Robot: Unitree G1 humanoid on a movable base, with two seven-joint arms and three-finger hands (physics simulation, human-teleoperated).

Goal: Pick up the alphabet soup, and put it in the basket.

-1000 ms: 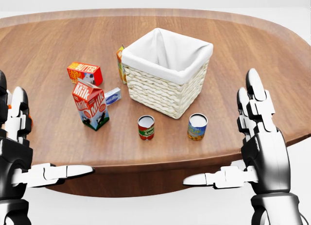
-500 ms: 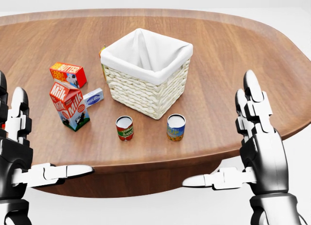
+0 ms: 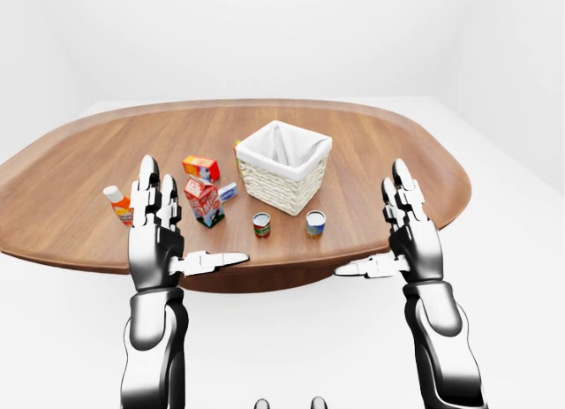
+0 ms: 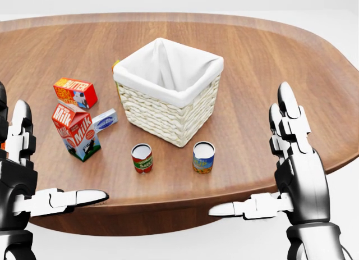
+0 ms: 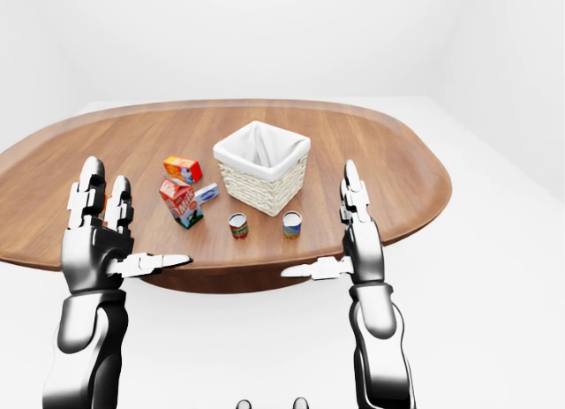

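Observation:
The alphabet soup, a blue and yellow can (image 4: pixel 203 157), stands upright on the wooden table (image 4: pixel 269 58), just below the basket in the head view. The white-lined wicker basket (image 4: pixel 168 91) is open at the top and holds nothing I can see. A red and green can (image 4: pixel 142 158) stands to the left of the soup. My left hand (image 4: pixel 56 164) and right hand (image 4: pixel 255 164) are both open and empty. They are raised at the table's near edge, apart from the cans.
A milk carton (image 4: pixel 76 131), a butter box (image 4: pixel 74 92) and a small white and blue box (image 4: pixel 105 120) stand left of the basket. An orange carton (image 4: pixel 116 66) peeks from behind it. A bottle (image 3: pixel 117 204) stands at the far left.
The camera has moved: the whole table scene slid left and slightly down in the head view. Both hands keep the same open pose.

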